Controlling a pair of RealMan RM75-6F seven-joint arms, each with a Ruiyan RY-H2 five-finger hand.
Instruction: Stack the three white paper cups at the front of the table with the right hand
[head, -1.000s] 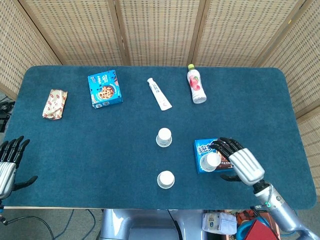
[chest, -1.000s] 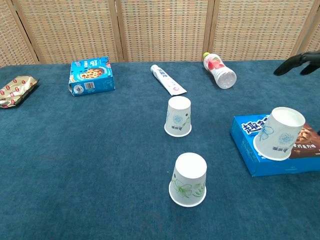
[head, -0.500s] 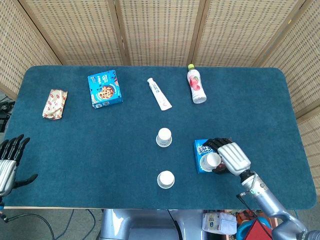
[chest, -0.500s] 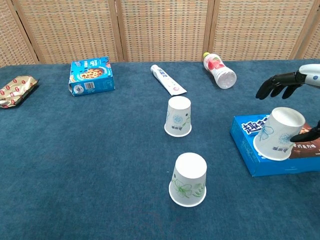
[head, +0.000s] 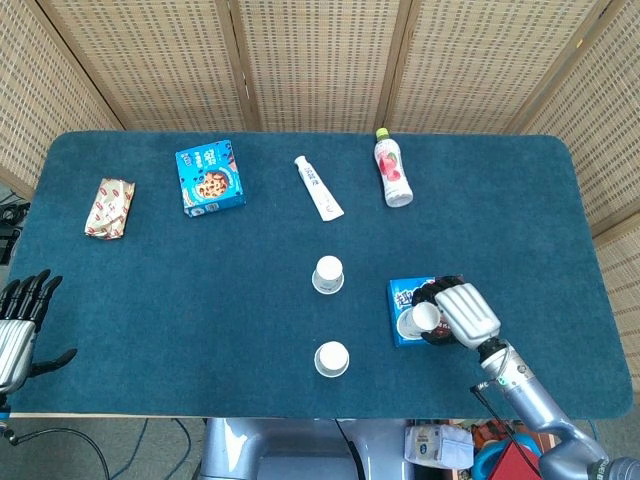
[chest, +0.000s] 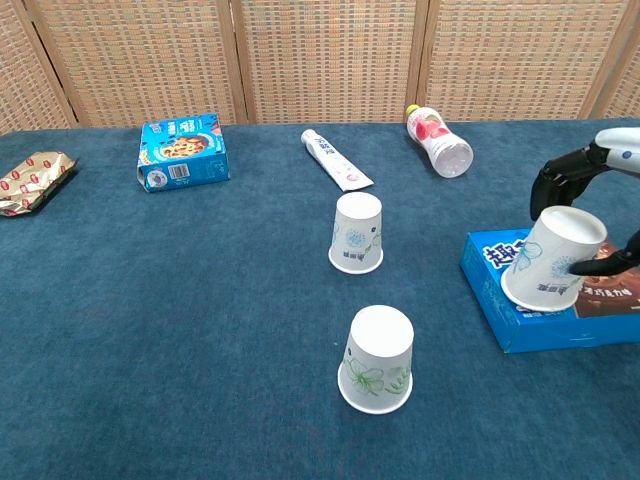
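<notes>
Three white paper cups stand upside down on the blue table. One cup is mid-table, and a second cup stands nearer the front edge. The third cup leans on a flat blue snack box at the front right. My right hand grips this third cup, fingers curled over its far side and thumb on its near side. My left hand hangs open off the table's front left edge, seen only in the head view.
Along the back lie a snack packet, a blue cookie box, a toothpaste tube and a bottle on its side. Wicker screens stand behind the table.
My right hand came down from above the snack box and its fingers closed around the third cup, which shifted slightly left and tilted. The other cups and the left hand stayed put.
</notes>
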